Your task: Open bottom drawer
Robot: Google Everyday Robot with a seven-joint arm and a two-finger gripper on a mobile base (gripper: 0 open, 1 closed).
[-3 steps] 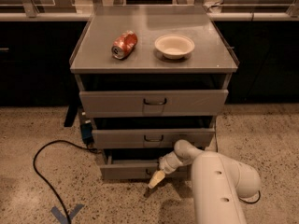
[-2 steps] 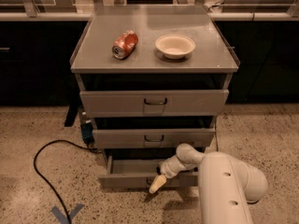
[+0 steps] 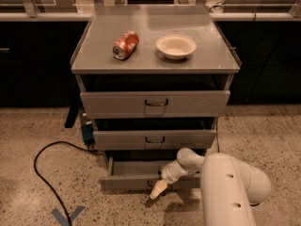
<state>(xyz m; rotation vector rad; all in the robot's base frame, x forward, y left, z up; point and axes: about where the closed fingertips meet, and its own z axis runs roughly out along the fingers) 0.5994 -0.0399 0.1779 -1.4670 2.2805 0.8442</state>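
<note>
The bottom drawer [image 3: 129,179] is the lowest, narrowest grey front of the grey cabinet. It is pulled partly out, and its grey tray [image 3: 136,167] shows behind the front. My gripper [image 3: 158,188] sits at the middle of the drawer's front, where the handle is, and hides the handle. My white arm [image 3: 225,187] comes in from the lower right.
The middle drawer [image 3: 154,139] and top drawer [image 3: 155,103] sit above, each slightly out. A crushed red can [image 3: 125,44] and a white bowl [image 3: 176,46] rest on the cabinet top [image 3: 155,60]. A black cable [image 3: 44,168] and blue tape [image 3: 66,215] lie on the floor at left.
The bottom drawer has slid further out toward me, showing more of its tray. My gripper has moved toward me with the drawer front.
</note>
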